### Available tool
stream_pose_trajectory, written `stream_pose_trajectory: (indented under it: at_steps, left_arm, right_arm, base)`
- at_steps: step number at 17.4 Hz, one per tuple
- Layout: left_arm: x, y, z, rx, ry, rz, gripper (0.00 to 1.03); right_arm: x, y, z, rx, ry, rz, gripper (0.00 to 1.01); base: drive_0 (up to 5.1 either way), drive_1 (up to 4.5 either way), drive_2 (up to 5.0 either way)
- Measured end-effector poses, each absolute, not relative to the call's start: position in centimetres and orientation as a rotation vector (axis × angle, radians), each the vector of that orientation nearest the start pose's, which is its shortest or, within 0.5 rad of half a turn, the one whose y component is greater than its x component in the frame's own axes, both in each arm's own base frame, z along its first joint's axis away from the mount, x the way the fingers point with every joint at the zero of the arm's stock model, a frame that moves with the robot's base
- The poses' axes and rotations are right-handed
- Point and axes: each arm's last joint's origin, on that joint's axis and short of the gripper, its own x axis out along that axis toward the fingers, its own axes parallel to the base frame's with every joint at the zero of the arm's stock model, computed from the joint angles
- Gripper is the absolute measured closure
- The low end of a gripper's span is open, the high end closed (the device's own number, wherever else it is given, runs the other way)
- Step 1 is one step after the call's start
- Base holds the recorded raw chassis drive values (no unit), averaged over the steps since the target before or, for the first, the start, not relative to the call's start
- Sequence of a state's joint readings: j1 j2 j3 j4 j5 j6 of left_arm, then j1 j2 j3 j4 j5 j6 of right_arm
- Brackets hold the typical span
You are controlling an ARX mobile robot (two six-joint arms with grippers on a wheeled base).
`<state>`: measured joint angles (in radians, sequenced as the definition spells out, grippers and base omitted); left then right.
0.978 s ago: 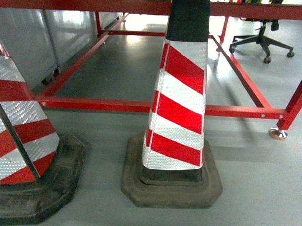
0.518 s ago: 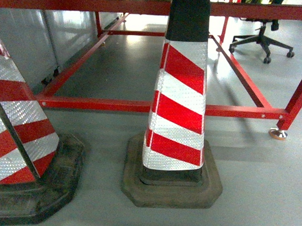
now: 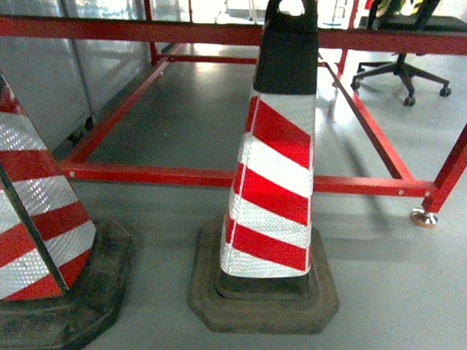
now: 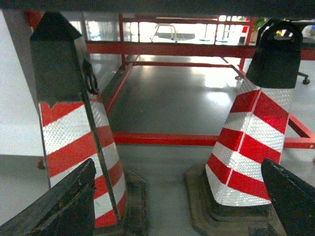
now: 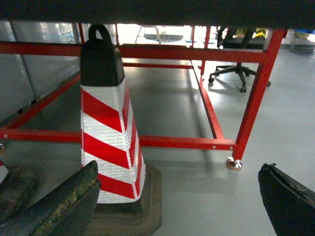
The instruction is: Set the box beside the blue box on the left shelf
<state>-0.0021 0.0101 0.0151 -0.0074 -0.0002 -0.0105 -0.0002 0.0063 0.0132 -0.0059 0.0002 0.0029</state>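
Observation:
The box, the blue box and the left shelf are all out of view. In the left wrist view my left gripper (image 4: 178, 163) is open, its two dark fingers at the bottom corners with the two striped cones and grey floor in view between them. In the right wrist view my right gripper (image 5: 179, 166) is likewise open and holds nothing. Neither gripper shows in the head view.
Two red-and-white striped traffic cones on dark bases stand close ahead, one in the middle (image 3: 273, 169) and one on the left (image 3: 25, 214). Behind them runs a low red-painted metal frame (image 3: 180, 175) on a foot (image 3: 424, 218). An office chair (image 3: 402, 69) stands far right, grey panels (image 3: 38, 68) on the left.
The head view has shifted: the cones and the red frame sit lower in the picture, and the middle cone's top handle now shows.

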Motion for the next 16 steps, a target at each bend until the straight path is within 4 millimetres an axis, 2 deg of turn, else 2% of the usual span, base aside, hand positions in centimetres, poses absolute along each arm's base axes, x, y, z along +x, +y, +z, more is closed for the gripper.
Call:
stream_pose_trajectory:
  at_steps: [16]
  left_arm:
    - [9.74, -0.02, 16.74, 0.001, 0.0, -0.002, 0.05]
  right_arm:
    - [9.73, 0.0, 16.7, 0.004, -0.001, -0.001, 0.03]
  base:
    - [0.0, 0.0, 0.0]
